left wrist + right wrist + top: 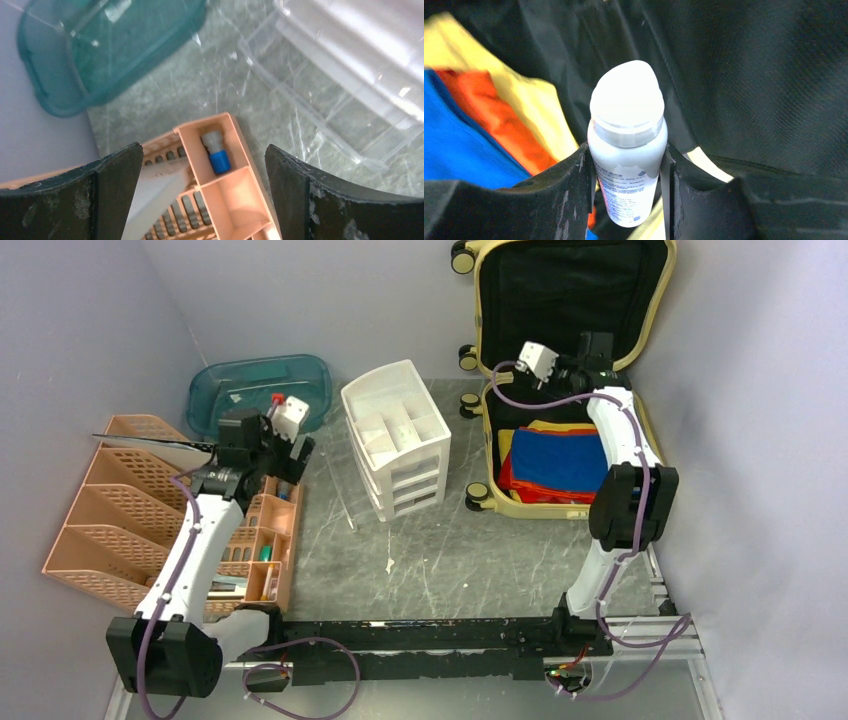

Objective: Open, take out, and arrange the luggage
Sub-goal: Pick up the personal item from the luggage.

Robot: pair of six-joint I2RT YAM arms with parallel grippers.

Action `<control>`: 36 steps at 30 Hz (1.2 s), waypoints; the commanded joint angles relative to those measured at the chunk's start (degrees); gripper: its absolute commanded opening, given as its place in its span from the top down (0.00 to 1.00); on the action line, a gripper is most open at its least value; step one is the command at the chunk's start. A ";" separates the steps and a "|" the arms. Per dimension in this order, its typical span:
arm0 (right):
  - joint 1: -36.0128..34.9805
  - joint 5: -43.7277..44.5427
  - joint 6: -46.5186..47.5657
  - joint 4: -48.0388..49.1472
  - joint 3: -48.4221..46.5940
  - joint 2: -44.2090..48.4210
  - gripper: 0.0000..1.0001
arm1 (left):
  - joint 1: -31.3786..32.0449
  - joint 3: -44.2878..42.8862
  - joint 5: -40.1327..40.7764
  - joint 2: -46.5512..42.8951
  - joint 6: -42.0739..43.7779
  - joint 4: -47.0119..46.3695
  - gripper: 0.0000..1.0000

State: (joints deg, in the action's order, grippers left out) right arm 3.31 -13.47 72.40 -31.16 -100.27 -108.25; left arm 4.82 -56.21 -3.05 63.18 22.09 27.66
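The pale yellow suitcase (655,430) lies open at the back right, its black-lined lid (570,290) propped up against the wall. Folded blue, red and yellow cloths (560,462) lie in its base, and show in the right wrist view (469,140). My right gripper (585,358) is inside the suitcase near the lid hinge, shut on a white bottle (626,145) with a white cap, held between both fingers. My left gripper (285,440) is open and empty above the peach organizer tray (225,185), where a small blue-and-grey item (216,152) lies in a compartment.
A teal plastic tray (255,390) sits at the back left. A white drawer unit (395,435) stands mid-table. A peach file rack (115,510) and the peach organizer (262,540) stand at the left. Grey walls close in on both sides.
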 commanded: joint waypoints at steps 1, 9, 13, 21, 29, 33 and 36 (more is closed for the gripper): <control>0.03 -12.73 -18.92 1.05 -6.19 4.79 1.00 | -0.25 -9.68 -4.62 0.91 0.76 1.25 0.03; 0.03 -40.96 -60.21 6.94 -19.25 8.00 1.00 | -0.08 -23.29 -23.75 5.50 -7.90 3.77 0.03; -0.28 -58.63 -90.97 27.46 -18.08 9.05 1.00 | 0.21 -25.67 -37.30 7.10 -10.62 4.46 0.03; -10.46 -63.48 -168.68 115.63 -4.96 2.90 1.00 | 2.64 -29.35 -46.84 8.99 -18.12 2.46 0.03; -24.49 -64.87 -151.24 99.48 1.50 5.19 1.00 | 5.21 -29.24 -53.04 8.63 -24.23 0.25 0.04; -26.07 -63.59 -151.18 100.54 4.47 4.88 1.00 | 5.99 -27.70 -58.91 7.56 -25.16 -0.09 0.03; -27.60 -63.60 -146.52 96.26 7.62 5.61 1.00 | 6.87 -26.36 -60.99 7.03 -26.34 -0.93 0.03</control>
State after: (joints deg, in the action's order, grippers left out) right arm -23.51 -79.18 -77.76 65.78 -95.22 -104.66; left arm 10.63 -83.50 -57.41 72.42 -1.45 29.36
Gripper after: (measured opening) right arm 0.469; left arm 0.966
